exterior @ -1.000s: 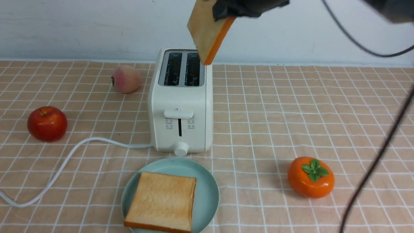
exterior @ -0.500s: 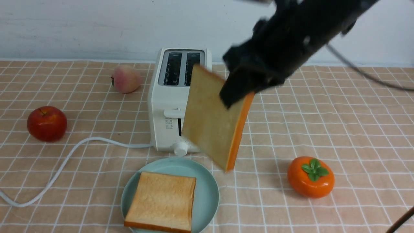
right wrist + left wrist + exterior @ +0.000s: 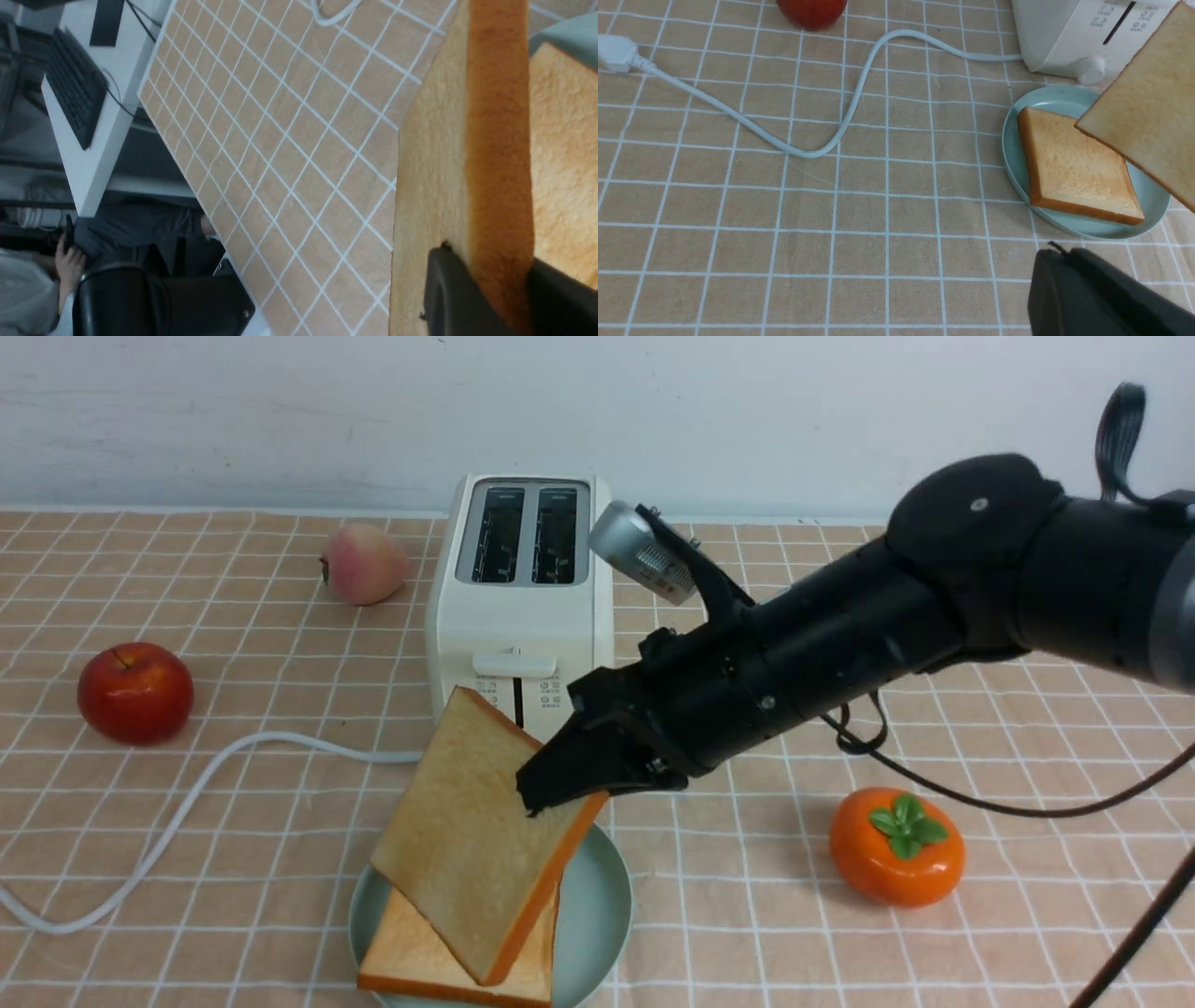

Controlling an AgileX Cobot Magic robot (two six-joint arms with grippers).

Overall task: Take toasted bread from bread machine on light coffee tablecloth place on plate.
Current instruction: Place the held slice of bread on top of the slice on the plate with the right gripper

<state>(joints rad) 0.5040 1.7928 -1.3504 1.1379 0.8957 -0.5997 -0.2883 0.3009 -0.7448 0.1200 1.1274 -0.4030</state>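
My right gripper [image 3: 565, 789] is shut on the crust edge of one slice of toasted bread [image 3: 471, 859], which hangs tilted over the plate [image 3: 602, 901]. The slice's low corner overlaps a second slice [image 3: 415, 952] lying flat on the plate; I cannot tell whether they touch. In the right wrist view the fingers [image 3: 451, 289] pinch the orange crust [image 3: 495, 140]. The bread machine [image 3: 523, 616] stands behind the plate on the light coffee tablecloth [image 3: 794, 644], both slots empty. My left gripper [image 3: 1062, 252] is shut on nothing, well above the table.
A red apple [image 3: 136, 693] and a peach [image 3: 364, 565] sit left of the toaster. An orange persimmon [image 3: 898, 847] lies at the front right. The white cord [image 3: 187, 803] curls across the front left. A wall stands behind the table.
My right arm has come down and toward the front with the slice, from high above the toaster to over the plate. The slice has tipped flatter.
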